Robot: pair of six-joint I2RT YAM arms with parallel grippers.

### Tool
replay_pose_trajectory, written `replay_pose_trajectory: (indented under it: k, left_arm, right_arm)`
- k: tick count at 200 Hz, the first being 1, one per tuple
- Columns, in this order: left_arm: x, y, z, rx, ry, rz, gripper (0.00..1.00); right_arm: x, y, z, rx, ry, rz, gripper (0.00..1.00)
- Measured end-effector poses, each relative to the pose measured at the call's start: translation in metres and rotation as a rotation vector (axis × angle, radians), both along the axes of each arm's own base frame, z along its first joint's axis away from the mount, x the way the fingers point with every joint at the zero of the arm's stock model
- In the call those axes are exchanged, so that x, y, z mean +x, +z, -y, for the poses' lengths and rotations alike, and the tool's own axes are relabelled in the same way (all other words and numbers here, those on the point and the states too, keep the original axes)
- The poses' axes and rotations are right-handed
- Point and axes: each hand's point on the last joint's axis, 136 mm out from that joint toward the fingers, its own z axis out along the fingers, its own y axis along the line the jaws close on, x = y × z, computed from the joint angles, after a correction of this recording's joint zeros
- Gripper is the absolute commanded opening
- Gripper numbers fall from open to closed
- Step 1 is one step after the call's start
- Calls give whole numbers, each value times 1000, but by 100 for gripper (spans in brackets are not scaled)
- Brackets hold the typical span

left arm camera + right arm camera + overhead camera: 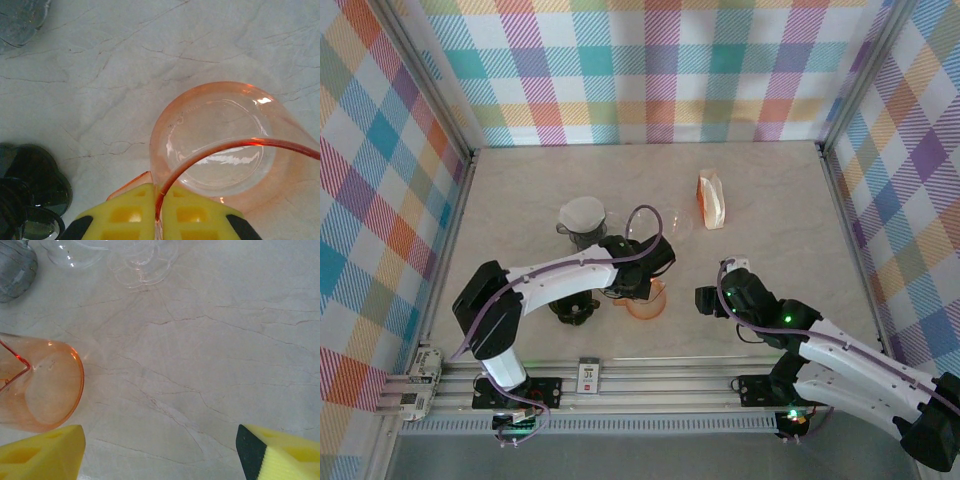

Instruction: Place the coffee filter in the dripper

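Note:
A white coffee filter (583,211) lies on top of a dark grey glass vessel (580,232) at the middle left of the table. An orange see-through jug (648,302) stands near the front, and its open mouth (220,145) shows in the left wrist view. My left gripper (159,192) is shut on the jug's thin rim, one yellow pad on each side. My right gripper (160,450) hovers open over bare table to the right of the jug (45,395), holding nothing.
An orange-and-white packet (712,200) stands at the back right. Clear glass pieces (667,222) lie beside the grey vessel. A dark glossy object (30,190) sits under the left arm near the front. Checked walls enclose the table.

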Motion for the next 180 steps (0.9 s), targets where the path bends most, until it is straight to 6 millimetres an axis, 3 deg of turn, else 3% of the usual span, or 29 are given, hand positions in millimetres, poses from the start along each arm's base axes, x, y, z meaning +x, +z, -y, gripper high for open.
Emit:
replay_pose_trajectory:
  k: [55, 90, 112, 140, 161, 180]
  left_arm:
    - [1, -7, 1, 17, -7, -8, 35]
    - [3, -1, 1, 10, -5, 9, 39]
    - [4, 20, 0, -37, 2, 50, 46]
    - [2, 69, -6, -187, 43, 141, 52]
    - [-10, 96, -31, -301, 105, 182, 53]
    - [-18, 95, -64, -366, 203, 193, 52]
  right_arm:
    - [-2, -6, 2, 0, -11, -14, 83]
    - [-3, -4, 3, 12, -15, -10, 85]
    - [-3, -4, 2, 15, -14, -8, 86]
    - [-3, -4, 2, 16, -12, -11, 86]
    - [-4, -8, 3, 14, -12, -18, 86]
    - [-5, -13, 4, 8, -13, -25, 86]
